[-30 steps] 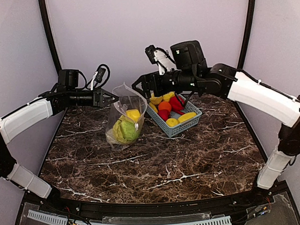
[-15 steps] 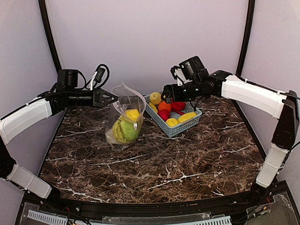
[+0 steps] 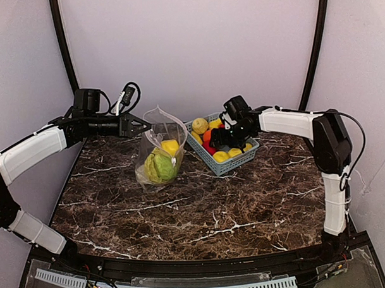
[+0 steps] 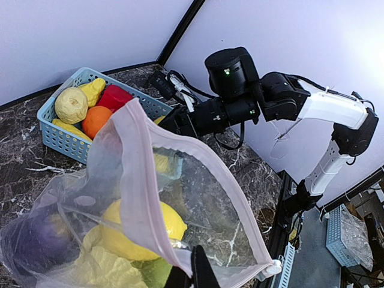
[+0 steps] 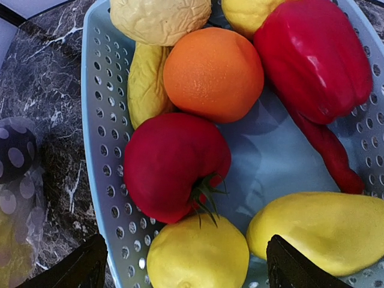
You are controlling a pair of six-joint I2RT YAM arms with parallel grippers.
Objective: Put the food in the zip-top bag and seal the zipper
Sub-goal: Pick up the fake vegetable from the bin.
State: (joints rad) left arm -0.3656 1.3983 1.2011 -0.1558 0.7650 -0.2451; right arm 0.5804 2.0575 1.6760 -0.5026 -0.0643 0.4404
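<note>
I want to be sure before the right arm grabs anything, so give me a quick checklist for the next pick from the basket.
1. Left claw shut on the bag rim: ok.
2. Bag mouth, zipper spread open: ok.
3. Right claw open above the basket: ok.
4. Food to pick in basket, tomato, orange: ok.
5. Single piece lined up under the claw: cannot tell; tomato and lemon both lie there.
6. Spare room in bag: ok.

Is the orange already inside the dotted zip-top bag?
No, the orange lies in the light blue basket beside the red tomato.
</note>
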